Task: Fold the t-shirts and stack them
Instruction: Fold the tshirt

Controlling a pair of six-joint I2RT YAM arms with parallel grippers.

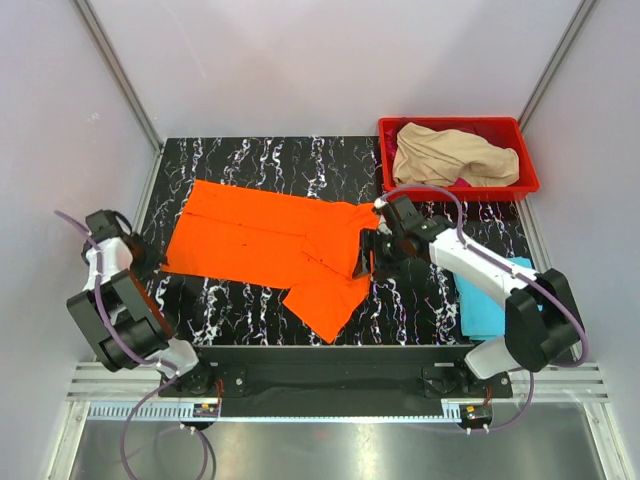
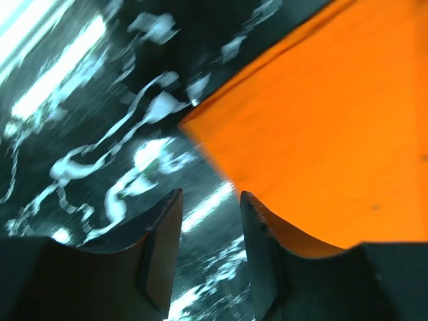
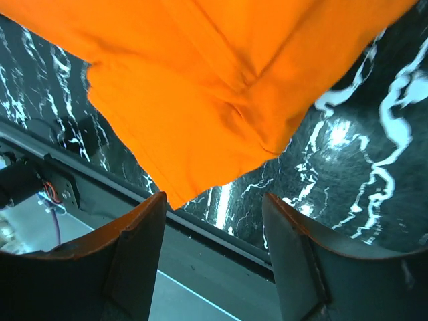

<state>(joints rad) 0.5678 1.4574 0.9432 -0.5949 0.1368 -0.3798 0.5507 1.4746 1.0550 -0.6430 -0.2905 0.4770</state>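
The left gripper (image 2: 210,198) hangs low at the left corner of the orange t-shirt (image 1: 260,240), fingers apart over bare table (image 1: 250,165). The right gripper (image 3: 214,200) hovers at its right side, fingers spread wide and empty. The shirt lies folded in half lengthwise. The left wrist view is blurred, and the right arm partly hides the light blue t-shirt (image 1: 485,310)

table (image 1: 250,160): black, white-veined marble top | walls (image 1: 330,60): plain pale panels | corner rails (image 1: 117,70): aluminium
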